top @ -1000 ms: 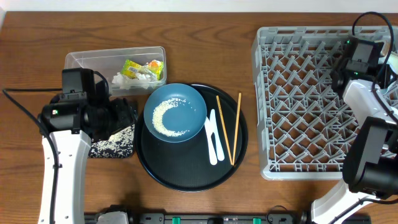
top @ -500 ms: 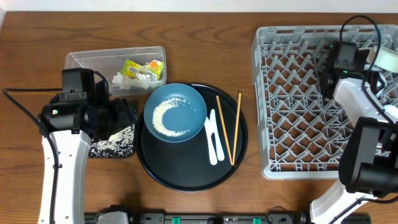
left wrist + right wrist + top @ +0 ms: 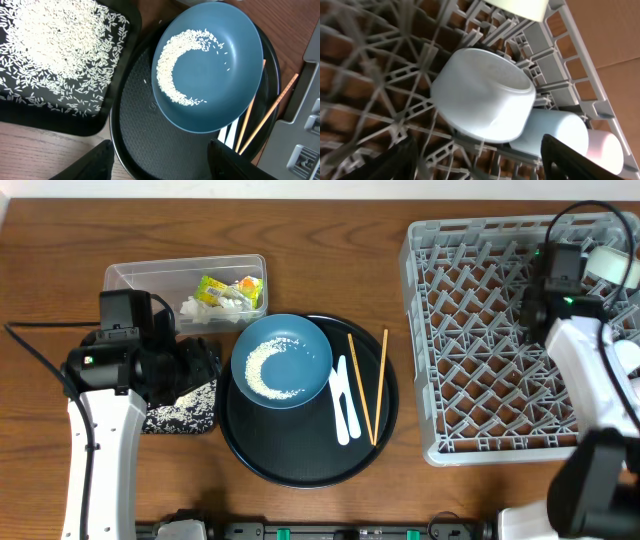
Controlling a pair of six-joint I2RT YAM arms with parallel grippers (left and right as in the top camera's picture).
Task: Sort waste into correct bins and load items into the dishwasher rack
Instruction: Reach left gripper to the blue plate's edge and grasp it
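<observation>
Surface: brown wood [image 3: 330,240], with the large grey plastic lattice rack [image 3: 415,340] on your right.
Left end effector [image 3: 161,157]: released and empty, above the black tray holding white rice grains [image 3: 172,75].
Right end effector [image 3: 475,160]: released, above a pale teal bowl [image 3: 482,102] lying in the rack.

A brown wood-grain table [image 3: 330,240] fills the overhead view.
</observation>
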